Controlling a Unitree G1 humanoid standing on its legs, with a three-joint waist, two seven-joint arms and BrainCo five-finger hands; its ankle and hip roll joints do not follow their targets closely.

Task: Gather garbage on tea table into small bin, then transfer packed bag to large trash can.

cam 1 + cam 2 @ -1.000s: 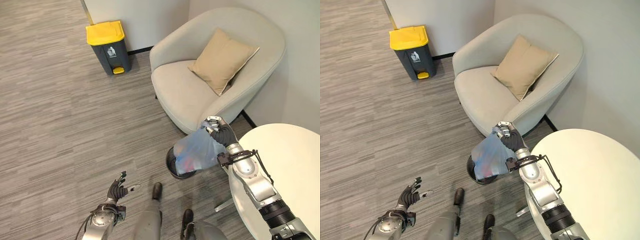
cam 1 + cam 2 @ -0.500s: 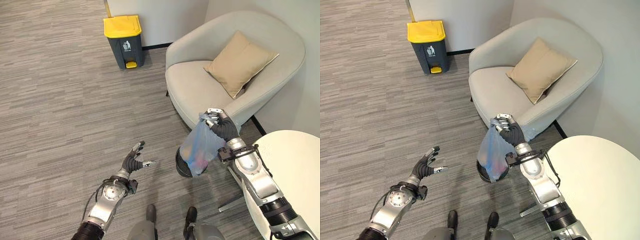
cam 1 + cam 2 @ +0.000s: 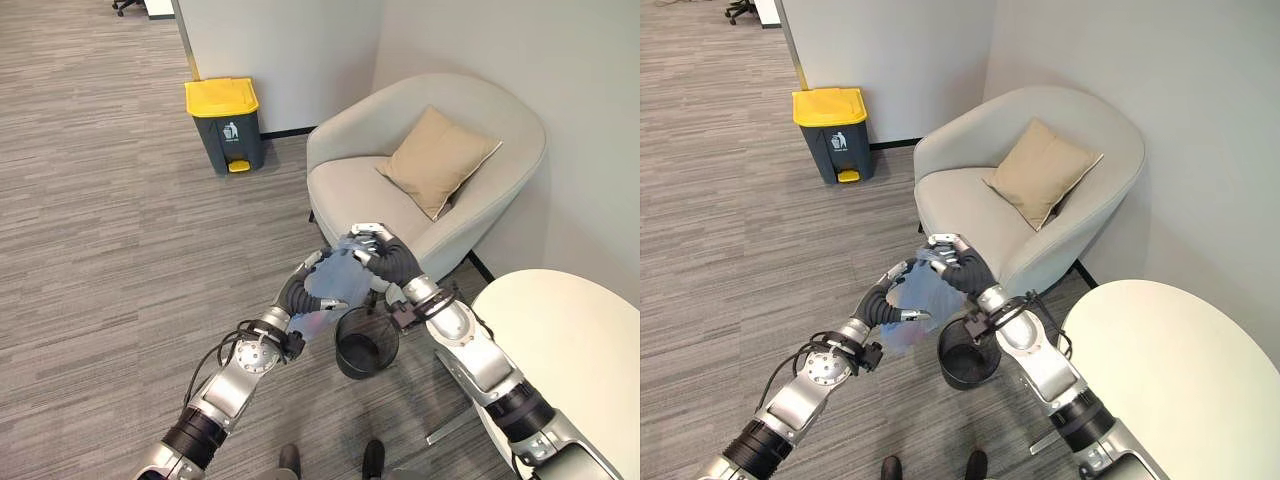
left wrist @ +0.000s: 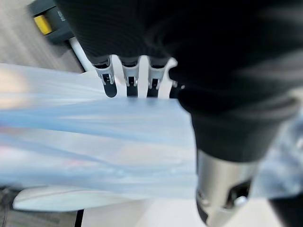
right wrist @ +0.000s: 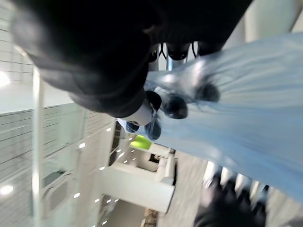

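Right hand (image 3: 385, 258), centre of the head views, was curled tight round the gathered neck of the pale blue bag (image 3: 335, 285). Left hand (image 3: 300, 290) lay against the bag's side from the lower left, fingers fairly straight, apparently steadying rather than gripping. Left wrist view: straight fingers (image 4: 130, 78) beside the blue film.

Bag hung in the air, lifted clear of the small black bin (image 3: 365, 345), which stood on the floor just below and right of it. Contents showed only as faint pink through the plastic.

Judgement: bag out of the small bin; carry to the large can not yet underway. To do it well, keep the neck pinched shut, support from below so the film doesn't tear, and avoid swinging.

Yellow-lidded trash can (image 3: 224, 122) sat upper left against the wall, lid closed, well apart. Open floor (image 3: 100, 250) lay between. Armchair (image 3: 430, 170) with tan cushion (image 3: 437, 158) crowded the upper right; round white surface (image 3: 570, 350) lower right. Best path looked leftward.
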